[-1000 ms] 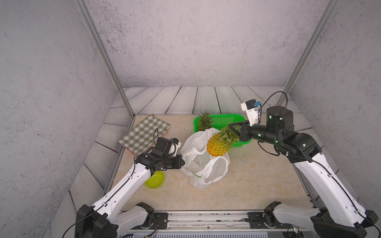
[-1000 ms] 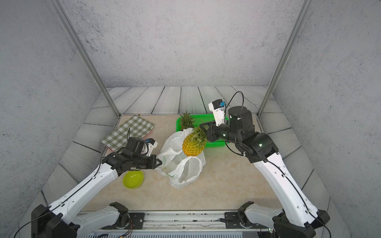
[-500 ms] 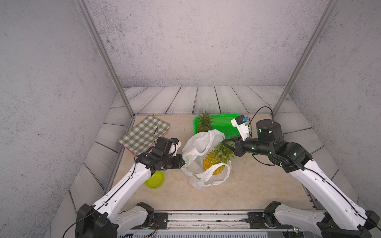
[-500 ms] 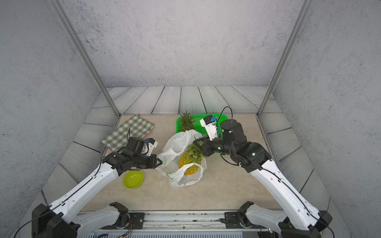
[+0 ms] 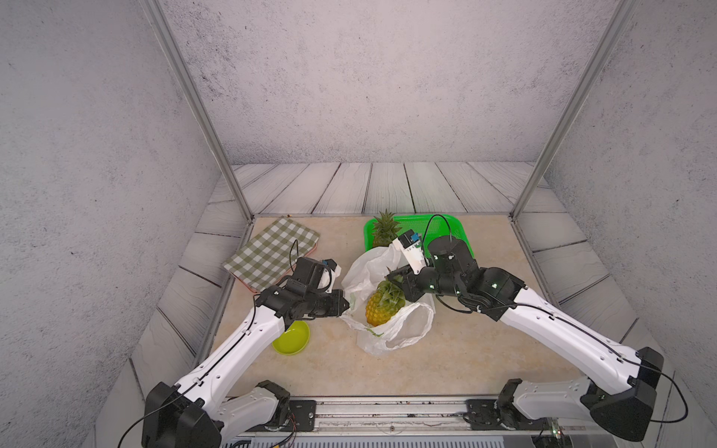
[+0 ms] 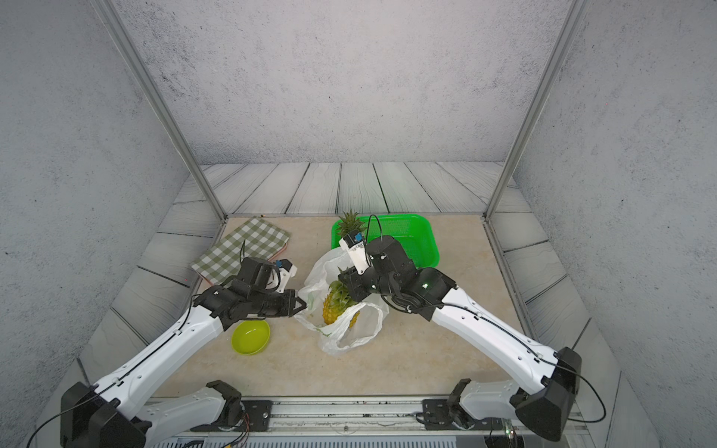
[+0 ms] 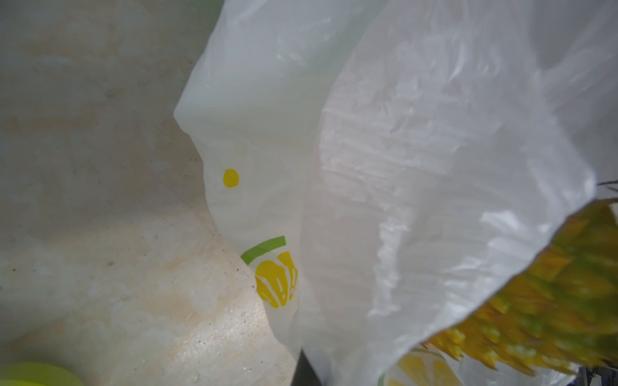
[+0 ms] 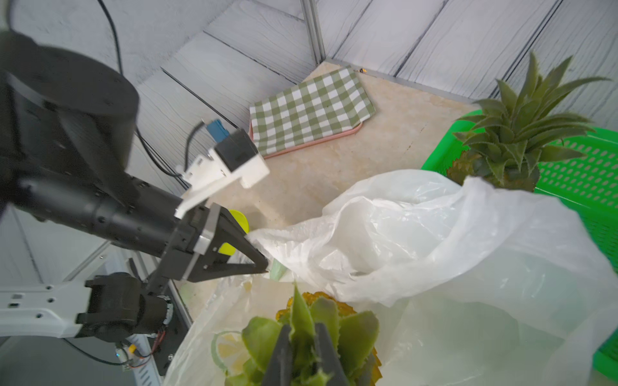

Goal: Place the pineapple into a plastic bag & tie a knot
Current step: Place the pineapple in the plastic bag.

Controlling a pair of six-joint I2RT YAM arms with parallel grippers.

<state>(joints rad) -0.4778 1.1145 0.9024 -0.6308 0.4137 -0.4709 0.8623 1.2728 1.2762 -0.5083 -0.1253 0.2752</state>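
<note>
A yellow, scaly pineapple (image 5: 382, 310) with a green leafy crown sits inside the open mouth of a thin, translucent white plastic bag (image 5: 368, 267) printed with yellow lemon slices. The right claw (image 8: 302, 329) is pinched narrow on the crown leaves. The left claw (image 5: 343, 306), across the fruit from it, is closed to a point on the bag's rim. Beyond the right claw, a second pineapple (image 5: 384, 230) stands in a green perforated plastic basket (image 5: 454, 229). Near the left claw lie a green-and-white checked cloth (image 5: 271, 252) and a round lime-green bowl (image 5: 291, 337).
</note>
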